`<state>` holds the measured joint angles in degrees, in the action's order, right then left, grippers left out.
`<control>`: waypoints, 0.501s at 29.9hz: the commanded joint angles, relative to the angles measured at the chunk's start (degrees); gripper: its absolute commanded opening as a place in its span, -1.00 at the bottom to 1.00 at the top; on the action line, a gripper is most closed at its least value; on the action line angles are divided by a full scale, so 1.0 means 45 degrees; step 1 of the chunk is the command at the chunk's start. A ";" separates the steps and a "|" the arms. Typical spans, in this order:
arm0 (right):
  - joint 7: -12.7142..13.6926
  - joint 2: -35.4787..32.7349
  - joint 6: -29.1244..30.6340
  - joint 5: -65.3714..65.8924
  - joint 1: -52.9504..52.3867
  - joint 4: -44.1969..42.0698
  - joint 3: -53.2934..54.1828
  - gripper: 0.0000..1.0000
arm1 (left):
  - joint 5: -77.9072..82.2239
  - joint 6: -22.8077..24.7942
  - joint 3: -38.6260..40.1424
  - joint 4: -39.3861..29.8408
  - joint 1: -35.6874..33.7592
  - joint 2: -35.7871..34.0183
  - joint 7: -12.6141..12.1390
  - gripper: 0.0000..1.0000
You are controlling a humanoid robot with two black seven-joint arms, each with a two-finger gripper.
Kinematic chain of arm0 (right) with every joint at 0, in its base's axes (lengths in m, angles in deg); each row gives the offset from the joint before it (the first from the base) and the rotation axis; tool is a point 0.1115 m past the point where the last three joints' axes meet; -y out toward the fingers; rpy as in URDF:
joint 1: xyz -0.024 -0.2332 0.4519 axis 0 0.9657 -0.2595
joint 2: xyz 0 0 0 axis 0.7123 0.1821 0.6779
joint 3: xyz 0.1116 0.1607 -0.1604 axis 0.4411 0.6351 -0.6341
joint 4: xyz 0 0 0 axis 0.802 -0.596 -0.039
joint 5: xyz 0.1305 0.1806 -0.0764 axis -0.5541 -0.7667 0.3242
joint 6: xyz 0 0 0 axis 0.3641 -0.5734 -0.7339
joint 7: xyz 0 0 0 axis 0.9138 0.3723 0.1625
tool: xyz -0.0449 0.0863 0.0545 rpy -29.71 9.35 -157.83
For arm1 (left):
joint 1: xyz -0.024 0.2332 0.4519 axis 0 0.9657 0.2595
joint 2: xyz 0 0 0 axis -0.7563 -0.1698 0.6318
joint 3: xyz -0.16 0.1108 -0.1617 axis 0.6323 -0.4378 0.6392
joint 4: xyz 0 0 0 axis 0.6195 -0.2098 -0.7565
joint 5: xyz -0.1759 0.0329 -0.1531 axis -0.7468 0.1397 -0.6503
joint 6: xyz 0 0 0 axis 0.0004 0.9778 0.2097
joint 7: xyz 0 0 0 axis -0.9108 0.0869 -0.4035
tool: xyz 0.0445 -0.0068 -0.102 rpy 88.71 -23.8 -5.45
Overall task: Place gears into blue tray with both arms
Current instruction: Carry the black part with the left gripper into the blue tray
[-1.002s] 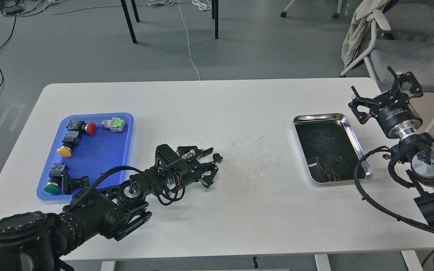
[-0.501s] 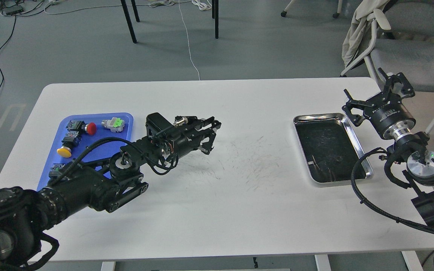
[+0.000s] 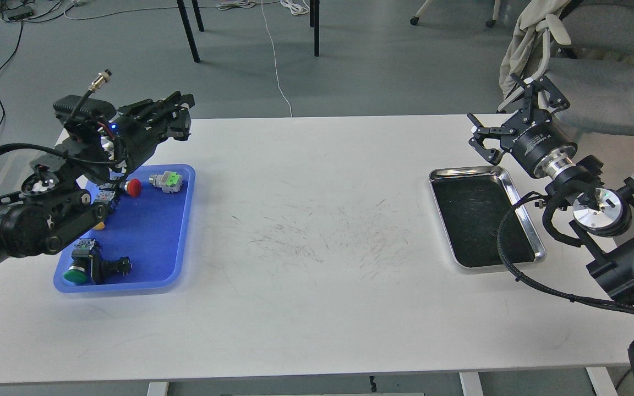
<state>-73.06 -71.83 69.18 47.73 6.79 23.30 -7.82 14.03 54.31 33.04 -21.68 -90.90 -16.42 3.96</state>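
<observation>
Your left gripper hovers at upper left, above the blue tray's far end; whether its dark fingers hold anything is unclear. Your right gripper, spread and empty, hangs beyond the steel tray. No gears are discernible. Next, locate a gear.

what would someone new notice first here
Most likely the blue tray at the table's left, holding red, green and lime-capped switches. The left gripper hangs above the tray's far end. The steel tray sits on the right, with the right gripper raised behind it, fingers spread.
</observation>
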 commanded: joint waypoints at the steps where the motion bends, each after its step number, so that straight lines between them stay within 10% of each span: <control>1: -0.0001 0.0006 0.0001 -0.0001 -0.0078 -0.0095 -0.0016 0.93 | -0.0354 -0.0095 0.0028 0.0094 0.0922 -0.0385 0.0303 -0.87; 15: 0.0019 -0.0190 0.0040 -0.0040 -0.0117 -0.0134 0.0082 0.93 | -0.0238 -0.0447 -0.0030 0.0835 0.3052 -0.0425 0.0323 -0.87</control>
<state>-72.97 -72.49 69.35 47.57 6.14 22.70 -7.72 12.72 52.24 33.01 -19.16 -78.43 -18.46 5.42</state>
